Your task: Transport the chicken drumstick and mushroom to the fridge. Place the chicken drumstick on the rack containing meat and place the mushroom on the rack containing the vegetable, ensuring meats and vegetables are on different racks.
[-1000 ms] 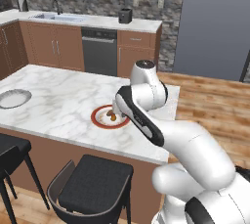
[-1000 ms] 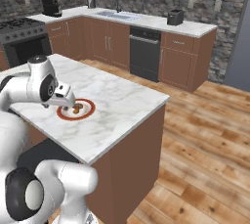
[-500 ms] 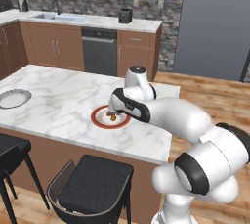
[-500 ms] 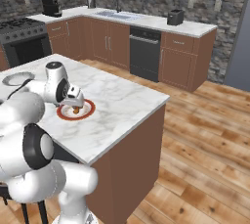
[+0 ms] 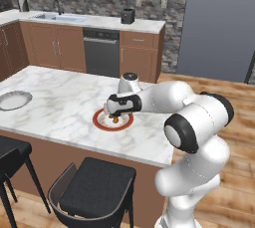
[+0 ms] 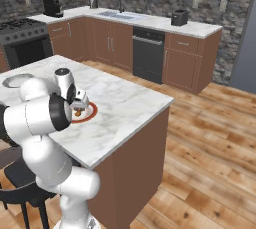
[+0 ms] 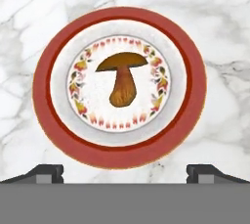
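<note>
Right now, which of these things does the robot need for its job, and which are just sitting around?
Needed:
mushroom
fridge
gripper, open above the mushroom

Just sitting around:
red plate under the mushroom
grey dish
toaster
stool

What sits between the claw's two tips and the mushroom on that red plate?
Nothing but plate: in the hand view the open claw hovers above the mushroom, with only the red-rimmed plate showing between them.
</note>
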### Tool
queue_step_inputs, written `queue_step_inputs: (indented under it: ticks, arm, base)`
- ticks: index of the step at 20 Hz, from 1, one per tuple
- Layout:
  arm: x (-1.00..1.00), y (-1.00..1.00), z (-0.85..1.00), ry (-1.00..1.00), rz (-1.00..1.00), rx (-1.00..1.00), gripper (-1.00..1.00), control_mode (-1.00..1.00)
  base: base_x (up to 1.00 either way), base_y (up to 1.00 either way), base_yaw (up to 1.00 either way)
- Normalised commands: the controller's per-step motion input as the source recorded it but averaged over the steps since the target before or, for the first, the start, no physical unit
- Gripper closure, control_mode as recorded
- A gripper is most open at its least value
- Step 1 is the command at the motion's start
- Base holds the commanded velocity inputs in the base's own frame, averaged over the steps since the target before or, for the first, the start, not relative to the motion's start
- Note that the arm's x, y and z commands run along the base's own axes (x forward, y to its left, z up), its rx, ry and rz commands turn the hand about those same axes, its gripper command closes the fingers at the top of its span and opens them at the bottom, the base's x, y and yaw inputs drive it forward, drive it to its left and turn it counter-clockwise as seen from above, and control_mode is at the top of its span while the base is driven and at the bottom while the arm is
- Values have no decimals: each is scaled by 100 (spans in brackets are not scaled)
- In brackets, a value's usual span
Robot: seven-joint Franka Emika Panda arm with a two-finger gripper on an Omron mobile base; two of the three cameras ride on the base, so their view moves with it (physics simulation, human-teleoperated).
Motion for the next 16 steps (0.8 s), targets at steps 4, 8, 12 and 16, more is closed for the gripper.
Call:
queue_step_inputs:
  ticks: [4, 8, 12, 16]
  arm:
    - [39, 18, -22, 0, 0, 0, -100, -100]
    - [6, 0, -11, 0, 0, 0, -100, -100]
    - [0, 0, -15, 0, 0, 0, -100, -100]
    - [0, 0, -23, -1, 0, 0, -100, -100]
  base:
    - [0, 0, 0]
    - [0, 0, 0]
    - [0, 0, 0]
    - [0, 0, 0]
